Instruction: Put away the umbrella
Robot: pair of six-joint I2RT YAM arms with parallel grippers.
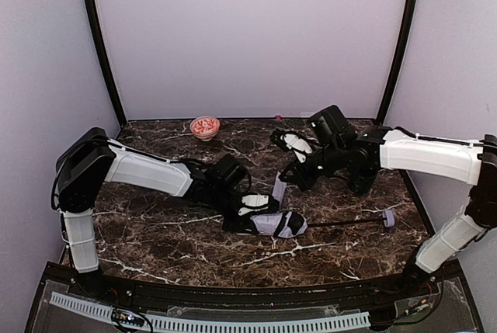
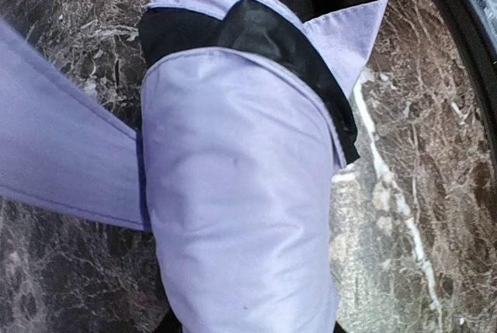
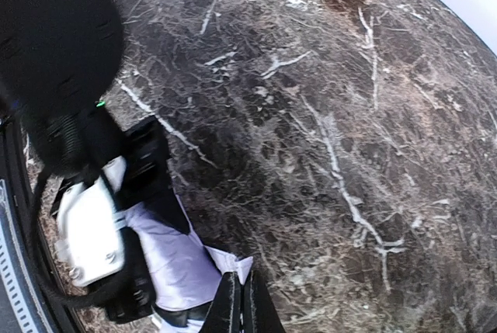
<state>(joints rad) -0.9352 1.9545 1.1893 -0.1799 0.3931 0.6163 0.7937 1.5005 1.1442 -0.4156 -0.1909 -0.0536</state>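
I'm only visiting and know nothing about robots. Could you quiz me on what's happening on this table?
1. True or false: the umbrella stands open on the table.
2. Which gripper clamps the folded canopy? A) left B) right C) neither
3. What sits near the table's far edge?

Key:
1. False. It lies folded.
2. A. The left gripper holds the bundle, and the right gripper pinches the strap.
3. The red bowl.
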